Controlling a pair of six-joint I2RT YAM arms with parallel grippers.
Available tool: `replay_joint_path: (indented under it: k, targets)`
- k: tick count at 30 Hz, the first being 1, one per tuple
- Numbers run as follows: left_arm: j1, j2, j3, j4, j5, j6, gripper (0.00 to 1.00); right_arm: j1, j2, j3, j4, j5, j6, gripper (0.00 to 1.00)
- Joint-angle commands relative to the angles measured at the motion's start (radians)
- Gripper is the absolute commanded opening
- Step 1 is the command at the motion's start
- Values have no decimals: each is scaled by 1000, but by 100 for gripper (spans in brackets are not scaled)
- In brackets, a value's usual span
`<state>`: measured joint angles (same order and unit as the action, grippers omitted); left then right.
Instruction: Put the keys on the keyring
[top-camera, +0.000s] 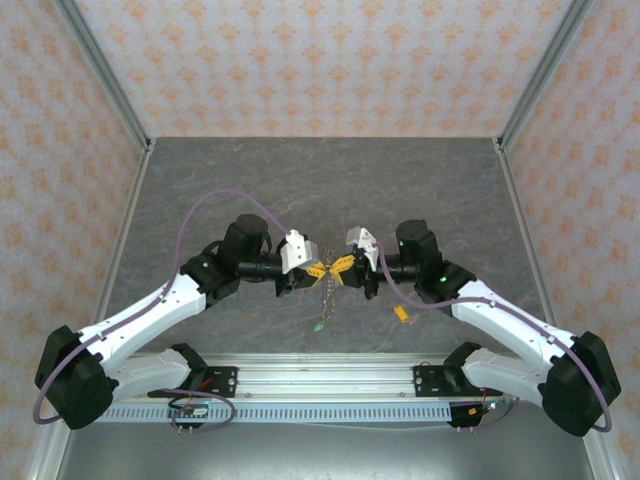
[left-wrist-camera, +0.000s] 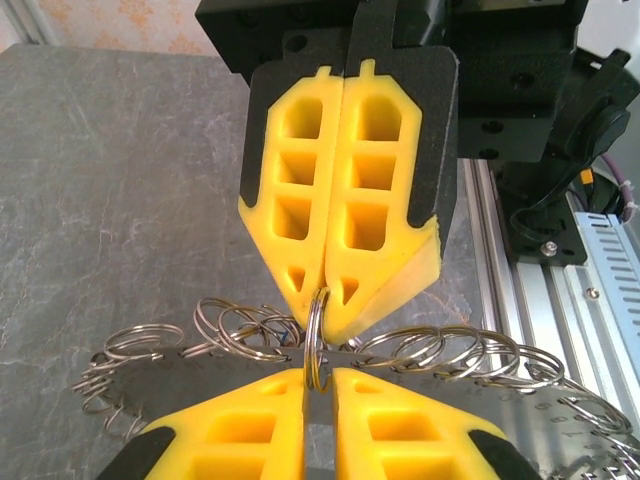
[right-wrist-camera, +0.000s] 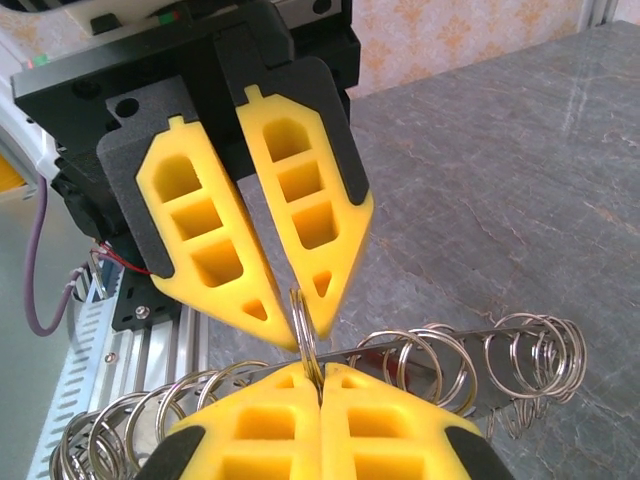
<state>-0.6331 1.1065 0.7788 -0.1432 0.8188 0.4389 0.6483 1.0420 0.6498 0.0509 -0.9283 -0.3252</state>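
Two grippers meet tip to tip over the middle of the grey table (top-camera: 250, 180). On the left gripper (left-wrist-camera: 318, 385) the yellow fingers are drawn close, leaving a narrow slit, and one split ring of the keyring (left-wrist-camera: 315, 340) is caught in that slit. On the right gripper (right-wrist-camera: 320, 378) the fingers are pressed together, their tips nipping the opposite edge of the same ring. That ring stands upright, edge-on to both wrist cameras, its plane in line with the two grippers. Remainder of the keyring is a long flat strip with many wire rings along its edges. In the wrist views its long axis runs crosswise, left to right, held up in the air just under the grip, trailing off to both sides. From above, a thin strip of it points from the grip toward the near edge, with a green key (top-camera: 319, 326) at its near end. Whether that key is threaded on cannot be told. One yellow-orange key (top-camera: 402, 315) lies on the table, apart from the keyring, near the right arm
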Motion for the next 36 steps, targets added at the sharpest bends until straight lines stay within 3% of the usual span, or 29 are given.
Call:
replay_joint_path:
  k: [1, 18, 25, 29, 36]
  targets:
    - [-9, 9, 57, -109, -36, 64, 14, 19, -19, 64, -43, 51, -38, 0]
    - [-37, 48, 101, -142, -58, 83, 15, 96, 36, 172, -226, 177, -146, 0]
    - [-37, 58, 106, -156, -87, 85, 0, 100, 40, 197, -291, 189, -179, 0]
    - [-37, 58, 98, -125, -78, 69, 0, 100, 25, 177, -257, 173, -171, 0]
    - [-24, 29, 14, 96, -8, -40, 0, 76, -17, 62, -90, 117, -83, 4]
